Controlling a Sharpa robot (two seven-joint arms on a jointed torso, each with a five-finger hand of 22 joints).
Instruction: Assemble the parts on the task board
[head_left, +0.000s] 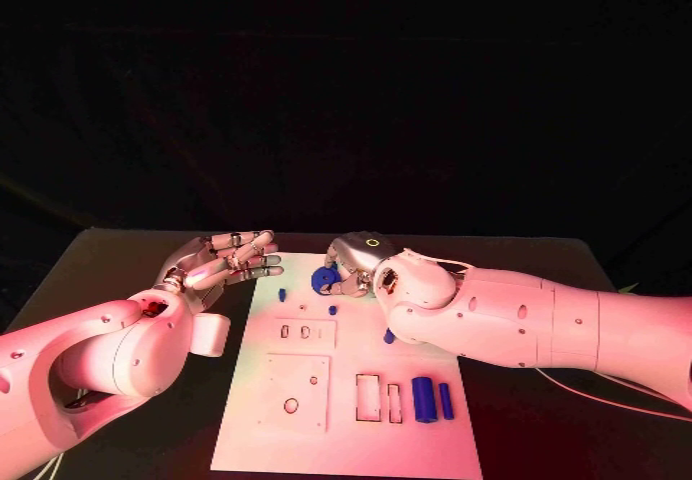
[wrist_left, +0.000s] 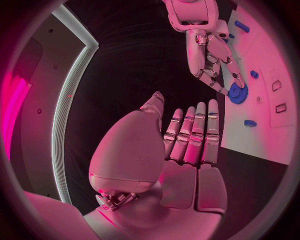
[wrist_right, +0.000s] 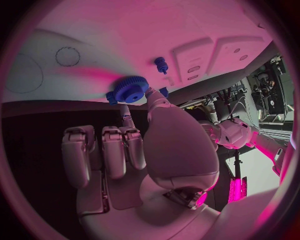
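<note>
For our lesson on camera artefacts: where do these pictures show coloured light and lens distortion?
Head view: pink light tints the task board and both arms. Left wrist view: fisheye bends the board's edge. Right wrist view: pink wash, blue gear sharp at the right hand.

The left robot hand (wrist_left: 187, 150) lies flat, holding nothing, beside the board (wrist_left: 265, 100). The right robot hand (wrist_left: 215, 62) pinches a blue gear (wrist_left: 237, 93) over the board.

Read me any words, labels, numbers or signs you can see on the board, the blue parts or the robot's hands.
None can be read: the white task board, the blue gear held by the right hand, and the left hand show no legible text.
</note>
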